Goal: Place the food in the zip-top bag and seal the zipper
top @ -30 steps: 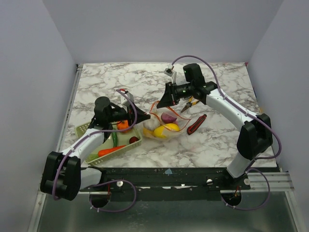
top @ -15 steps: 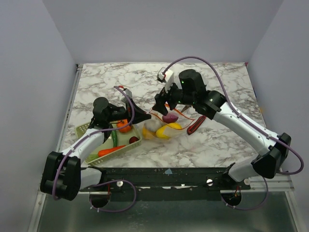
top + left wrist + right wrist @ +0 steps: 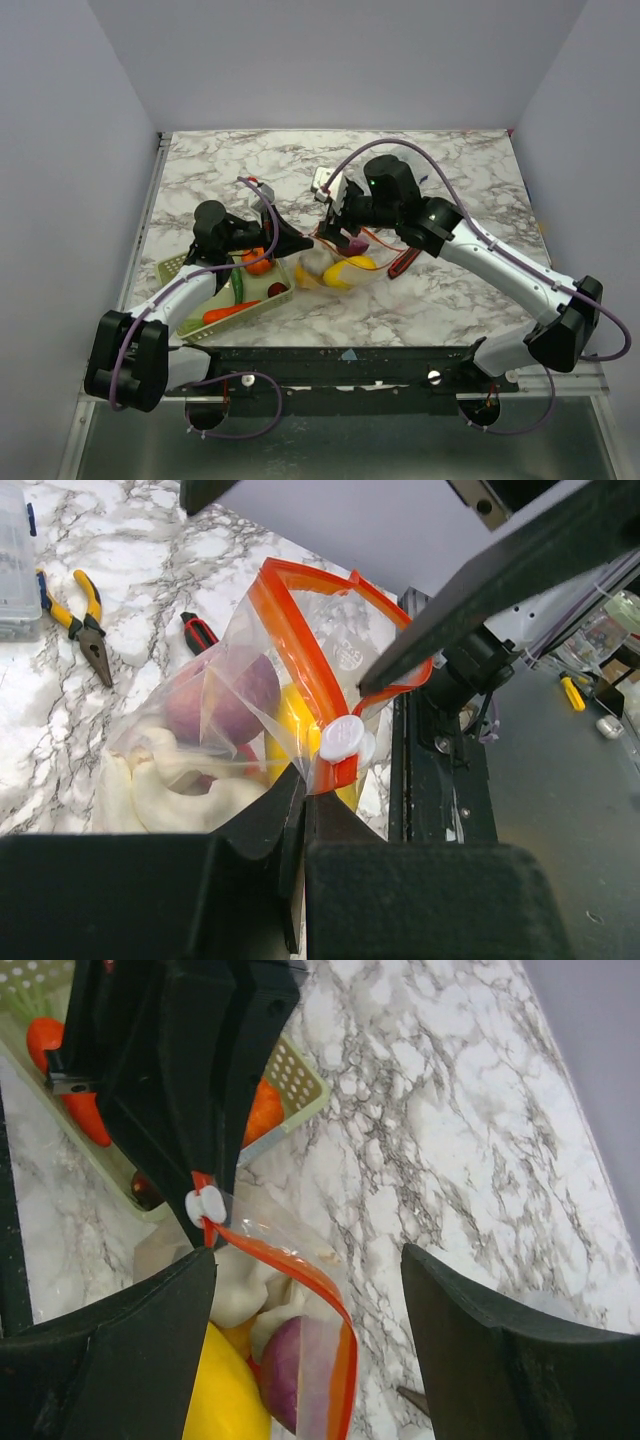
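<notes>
1. Jaws of the left gripper (image 3: pixel 300 792) are pinched tight on the zipper (image 3: pixel 300 630) of the zip-top bag (image 3: pixel 215 650), just below its white slider (image 3: pixel 342 740); how much strip they catch is hard to tell.
2. Right gripper (image 3: pixel 305 1260) hovers over the gaping mouth, jaws spread wide and holding nothing; from above it hides part of the mouth.
3. Bag lies on the marble surface (image 3: pixel 450 290) beside a green basket (image 3: pixel 172 266), with a purple piece (image 3: pixel 225 695), a yellow piece (image 3: pixel 290 720) and a white piece (image 3: pixel 170 790) blurred through the plastic.
4. Left arm covers part of the basket; a carrot (image 3: pixel 228 311) shows.
5. Utility knife (image 3: pixel 198 632) peeks from behind the bag, near the pliers (image 3: pixel 85 630).
</notes>
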You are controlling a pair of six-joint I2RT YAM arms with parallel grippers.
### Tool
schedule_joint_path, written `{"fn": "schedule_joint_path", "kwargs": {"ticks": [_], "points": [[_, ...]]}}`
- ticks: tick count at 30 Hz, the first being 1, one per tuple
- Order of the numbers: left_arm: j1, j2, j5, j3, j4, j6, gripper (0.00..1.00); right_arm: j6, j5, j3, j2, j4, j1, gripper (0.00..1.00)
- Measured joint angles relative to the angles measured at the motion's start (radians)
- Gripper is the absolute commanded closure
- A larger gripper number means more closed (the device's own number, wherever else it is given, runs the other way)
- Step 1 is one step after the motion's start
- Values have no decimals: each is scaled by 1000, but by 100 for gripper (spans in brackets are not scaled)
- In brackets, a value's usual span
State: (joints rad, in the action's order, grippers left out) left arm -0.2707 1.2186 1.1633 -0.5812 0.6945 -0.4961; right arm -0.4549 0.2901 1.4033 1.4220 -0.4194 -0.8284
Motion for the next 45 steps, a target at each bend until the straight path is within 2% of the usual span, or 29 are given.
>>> {"fn": "schedule_joint_path", "kwargs": {"ticks": [11, 27, 33, 36, 43, 45], "points": [[0, 12, 12, 0, 0, -14, 100, -78, 37, 2, 45, -31, -50, 24], [1, 26, 17, -9, 0, -22, 100, 10, 34, 3, 27, -11, -86, 25], [2, 26, 20, -13, 0, -26, 100, -56, -105, -15, 52, 0, -118, 36], [3, 26, 19, -13, 0, -25, 100, -92, -197, -52, 55, 15, -129, 45], [21, 35, 12, -17, 2, -20, 100, -119, -248, -54, 65, 10, -142, 82], [19, 35, 10, -17, 7, -14, 92, -111, -246, -54, 66, 6, -141, 91]]}}
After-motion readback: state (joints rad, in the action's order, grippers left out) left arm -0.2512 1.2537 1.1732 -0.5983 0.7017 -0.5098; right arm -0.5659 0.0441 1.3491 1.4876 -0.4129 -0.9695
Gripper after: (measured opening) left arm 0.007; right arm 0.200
